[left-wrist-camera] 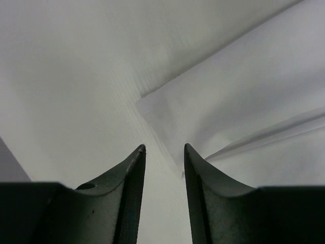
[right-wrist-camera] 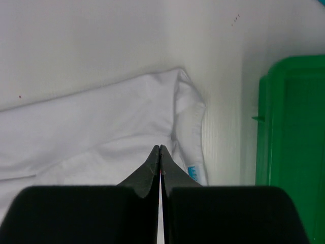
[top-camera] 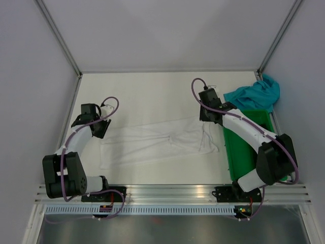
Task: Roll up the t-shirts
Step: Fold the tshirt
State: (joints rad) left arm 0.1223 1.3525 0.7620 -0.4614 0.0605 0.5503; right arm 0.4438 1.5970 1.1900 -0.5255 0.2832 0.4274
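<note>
As the table (top-camera: 152,91) lies under my top camera: one shirt is folded flat, none is rolled.
White t-shirt (top-camera: 157,142): folded lengthwise into a long band across the middle of the table, one end near each arm. I see no curl or roll at either end.
Teal t-shirt (top-camera: 254,94): bunched and draped over the far end of the green bin (top-camera: 238,152) at the right, untouched.
Left gripper (left-wrist-camera: 163,147): jaws parted with nothing between them. It hovers just beside the squared corner (left-wrist-camera: 139,101) at the left end of the white band, with bare table under the gap.
Right gripper (right-wrist-camera: 160,147): fingers pressed together, tips over the white cloth close to the collar (right-wrist-camera: 190,117) and its small blue label (right-wrist-camera: 193,173). I see no cloth pinched between them.
Done, by my reading: the lengthwise fold of the white shirt only.
Left to do, by my reading: roll the white band end to end, then fetch, flatten, fold and roll the teal one. I judge the task well under halfway.
</note>
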